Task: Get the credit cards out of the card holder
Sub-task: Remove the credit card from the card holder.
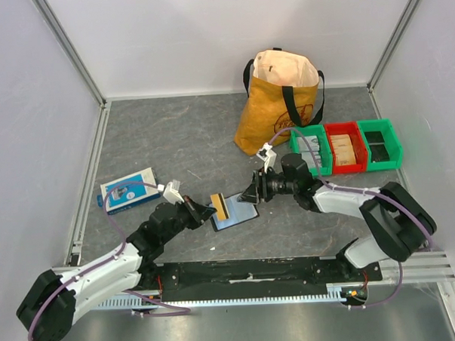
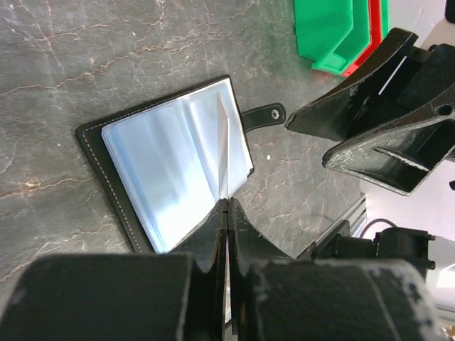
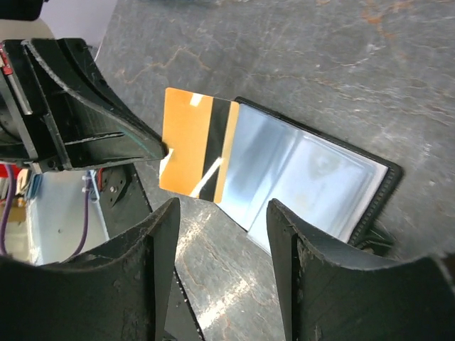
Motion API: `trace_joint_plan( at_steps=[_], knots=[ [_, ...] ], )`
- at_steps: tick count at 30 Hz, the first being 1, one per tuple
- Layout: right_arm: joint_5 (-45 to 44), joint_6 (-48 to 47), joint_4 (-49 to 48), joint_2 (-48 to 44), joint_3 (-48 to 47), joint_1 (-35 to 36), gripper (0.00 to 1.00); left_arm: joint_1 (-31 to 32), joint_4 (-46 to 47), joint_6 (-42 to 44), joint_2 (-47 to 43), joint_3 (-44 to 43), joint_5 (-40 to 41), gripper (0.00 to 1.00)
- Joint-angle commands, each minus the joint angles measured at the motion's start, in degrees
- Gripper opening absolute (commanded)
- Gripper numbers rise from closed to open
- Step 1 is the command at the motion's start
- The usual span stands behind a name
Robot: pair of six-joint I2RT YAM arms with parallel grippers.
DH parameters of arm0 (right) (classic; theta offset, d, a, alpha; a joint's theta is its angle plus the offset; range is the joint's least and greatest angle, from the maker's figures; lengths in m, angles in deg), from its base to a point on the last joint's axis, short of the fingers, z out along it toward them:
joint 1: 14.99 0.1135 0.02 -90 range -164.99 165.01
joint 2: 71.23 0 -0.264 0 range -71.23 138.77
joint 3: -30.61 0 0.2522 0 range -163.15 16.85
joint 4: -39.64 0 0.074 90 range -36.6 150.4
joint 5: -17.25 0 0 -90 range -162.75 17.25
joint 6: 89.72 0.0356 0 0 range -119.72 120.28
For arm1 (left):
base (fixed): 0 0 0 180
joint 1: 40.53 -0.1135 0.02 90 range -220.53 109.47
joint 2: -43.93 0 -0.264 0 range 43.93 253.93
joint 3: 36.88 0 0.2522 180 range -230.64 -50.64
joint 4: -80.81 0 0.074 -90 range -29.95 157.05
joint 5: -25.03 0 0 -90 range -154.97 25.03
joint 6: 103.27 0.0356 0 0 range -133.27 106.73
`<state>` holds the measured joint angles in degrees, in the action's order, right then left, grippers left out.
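The black card holder (image 1: pixel 241 217) lies open on the table, its pale blue-grey sleeves (image 3: pixel 306 167) facing up. An orange credit card (image 3: pixel 190 142) with a dark stripe sticks out past the holder's left edge, raised off the table. My left gripper (image 2: pixel 227 202) is shut on that card's outer edge, and the left wrist view shows the card (image 2: pixel 227 142) edge-on. My right gripper (image 3: pixel 222 220) hovers open with its fingertips over the holder's right part, fingers apart and nothing between them. In the top view the left gripper (image 1: pixel 211 210) and right gripper (image 1: pixel 253 193) face each other across the holder.
A blue-and-white flat box (image 1: pixel 128 190) lies at the left. A yellow bag (image 1: pixel 279 100) stands at the back. Green and red bins (image 1: pixel 347 146) sit at the right, close behind my right arm. The holder's strap with its stud (image 2: pixel 264 115) points toward the right gripper.
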<state>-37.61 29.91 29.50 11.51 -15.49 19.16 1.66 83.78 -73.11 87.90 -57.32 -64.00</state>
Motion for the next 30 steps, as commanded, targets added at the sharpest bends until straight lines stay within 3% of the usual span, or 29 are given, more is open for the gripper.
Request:
trace_joint_plan(
  at_steps=[1,7,18,19,22,23,25,27,30],
  knots=[
    [6.60,4.11,-11.05,4.00,-1.86,1.00,0.60,0.08,2.15,4.37,-1.33,1.49,0.44,0.02],
    [12.06,10.79,-25.21,8.31,-0.62,1.00,0.64,0.08,5.85,7.71,-4.76,1.14,-3.86,0.02],
    [16.36,16.16,-33.75,12.00,-1.41,1.09,0.61,0.08,10.95,10.96,-6.52,-0.88,-11.16,0.02],
    [16.63,16.69,-34.36,12.18,-1.41,1.18,0.58,0.08,11.04,11.31,-6.44,-1.23,-11.52,0.02],
    [17.42,17.13,-35.42,12.36,-1.41,1.18,0.39,0.08,11.22,12.02,-5.91,-2.28,-12.48,0.02],
    [17.51,17.30,-36.03,12.36,-1.33,1.09,0.30,0.08,11.13,12.19,-6.00,-2.64,-12.92,0.02],
    [17.69,17.48,-36.74,12.27,-1.06,1.09,0.03,0.08,10.26,12.55,-5.73,-3.51,-13.45,0.02],
    [18.04,17.57,-37.44,12.01,-0.89,1.09,0.00,0.08,9.03,13.60,-5.65,-4.74,-13.89,0.03],
    [18.65,18.18,-39.02,11.31,-0.62,1.09,0.00,-0.01,5.87,16.14,-5.91,-6.41,-13.63,0.30]
  ],
)
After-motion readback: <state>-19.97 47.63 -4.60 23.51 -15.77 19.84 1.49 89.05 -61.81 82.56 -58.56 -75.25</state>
